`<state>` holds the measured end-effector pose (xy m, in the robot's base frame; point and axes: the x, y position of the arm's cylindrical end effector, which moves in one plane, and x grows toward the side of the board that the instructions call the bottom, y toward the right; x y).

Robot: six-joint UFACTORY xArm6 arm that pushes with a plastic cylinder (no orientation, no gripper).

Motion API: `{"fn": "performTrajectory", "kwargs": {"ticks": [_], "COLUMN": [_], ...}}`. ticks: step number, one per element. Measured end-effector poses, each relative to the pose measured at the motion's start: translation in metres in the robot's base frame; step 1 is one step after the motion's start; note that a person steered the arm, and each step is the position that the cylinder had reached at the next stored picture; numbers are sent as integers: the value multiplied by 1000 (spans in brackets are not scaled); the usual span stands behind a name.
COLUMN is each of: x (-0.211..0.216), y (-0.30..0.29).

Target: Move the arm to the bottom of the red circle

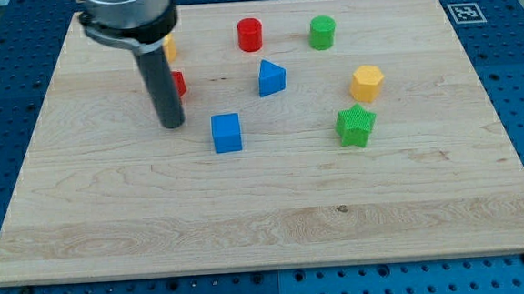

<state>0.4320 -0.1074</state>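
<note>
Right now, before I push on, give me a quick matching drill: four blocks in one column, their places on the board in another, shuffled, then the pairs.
Blocks:
1. red circle
2. green star
3. blue cube
4. yellow hexagon

Places:
A. just to the view's right of my tip
B. near the view's top, left of the green cylinder
C. just above the green star
D. furthest toward the view's bottom on the right side

Pairs: 1-B, 2-D, 3-A, 4-C

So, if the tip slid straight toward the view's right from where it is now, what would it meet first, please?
Probably the blue cube: it lies just right of my tip, though slightly lower in the view, so it may only be clipped.
</note>
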Motion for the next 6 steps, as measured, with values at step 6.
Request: {"fn": "performTrajectory", "kwargs": {"ticks": [6], "x": [-107], "y": [159]}}
